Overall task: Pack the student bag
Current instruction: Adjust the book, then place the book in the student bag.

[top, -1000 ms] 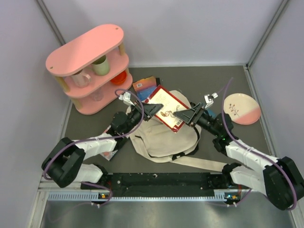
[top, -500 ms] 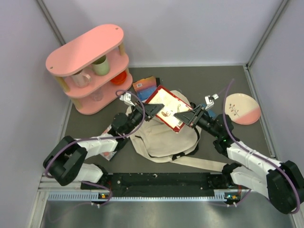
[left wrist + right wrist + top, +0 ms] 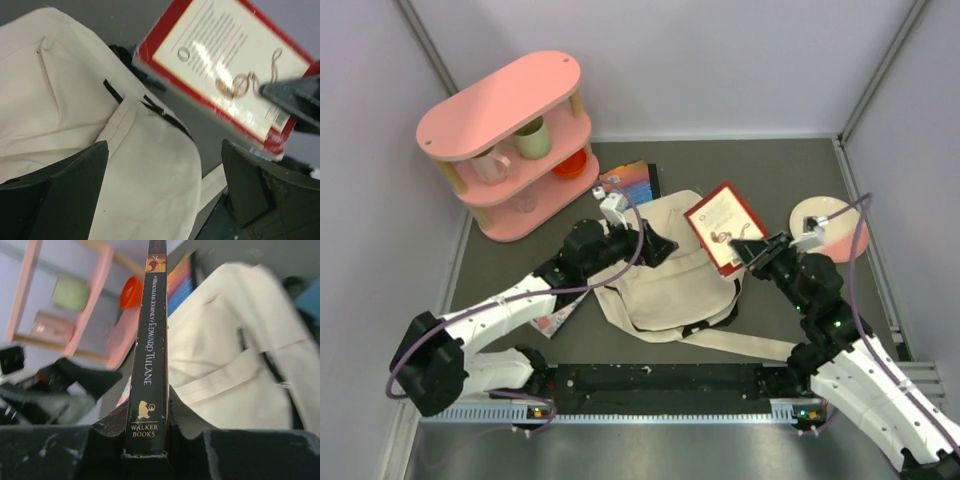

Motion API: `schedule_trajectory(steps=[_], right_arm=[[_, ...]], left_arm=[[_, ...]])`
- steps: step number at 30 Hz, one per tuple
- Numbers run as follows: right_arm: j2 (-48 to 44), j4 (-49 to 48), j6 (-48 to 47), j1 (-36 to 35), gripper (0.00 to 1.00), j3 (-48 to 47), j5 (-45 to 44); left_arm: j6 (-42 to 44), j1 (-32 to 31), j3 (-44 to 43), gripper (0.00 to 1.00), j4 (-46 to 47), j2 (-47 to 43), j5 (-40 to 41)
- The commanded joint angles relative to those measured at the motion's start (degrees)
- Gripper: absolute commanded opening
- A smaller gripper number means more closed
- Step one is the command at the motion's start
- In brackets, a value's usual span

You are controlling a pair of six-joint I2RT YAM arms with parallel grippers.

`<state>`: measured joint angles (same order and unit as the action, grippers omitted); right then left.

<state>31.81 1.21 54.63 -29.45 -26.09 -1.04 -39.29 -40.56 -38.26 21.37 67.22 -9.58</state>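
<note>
The student bag (image 3: 665,280), cream canvas with black trim, lies flat in the middle of the table; it also fills the left wrist view (image 3: 75,100) and shows in the right wrist view (image 3: 235,350). A red-bordered book (image 3: 723,224) hangs tilted over the bag's right edge. My right gripper (image 3: 754,250) is shut on the book's lower corner, and its black spine (image 3: 149,340) stands clamped between the jaws (image 3: 147,440). My left gripper (image 3: 660,246) is open and empty above the bag's upper middle (image 3: 165,170), with the book (image 3: 230,75) up and to its right.
A pink two-tier shelf (image 3: 510,130) with cups and an orange bowl stands at the back left. A colourful book (image 3: 625,180) lies behind the bag. A pink-and-white plate (image 3: 835,225) sits at the right. A long cream strap (image 3: 750,345) trails toward the front.
My left gripper let go of the book and opened wide. My right gripper closed on the book and carried it to the right, off the bag's middle.
</note>
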Motion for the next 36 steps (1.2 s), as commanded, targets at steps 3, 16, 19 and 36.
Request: schedule_trajectory(steps=[3, 16, 19, 36], right_arm=[[-11.58, 21.80, -1.02, -0.43, 0.00, -5.29, -26.10], [-16.52, 33.50, 0.56, -0.34, 0.00, -8.37, -35.26], [-16.26, 33.50, 2.05, -0.34, 0.00, -7.84, -34.47], [-14.15, 33.50, 3.20, -0.26, 0.00, -7.66, -31.48]], left_arm=[[25.89, -11.80, -9.62, 0.99, -24.86, 3.61, 3.68], [36.56, -25.18, -19.04, 0.99, -37.00, 17.85, -4.21], [37.00, -26.59, -19.83, 0.98, -37.10, 19.61, -4.04], [36.21, -27.12, -24.49, 0.65, -37.54, 26.56, 9.14]])
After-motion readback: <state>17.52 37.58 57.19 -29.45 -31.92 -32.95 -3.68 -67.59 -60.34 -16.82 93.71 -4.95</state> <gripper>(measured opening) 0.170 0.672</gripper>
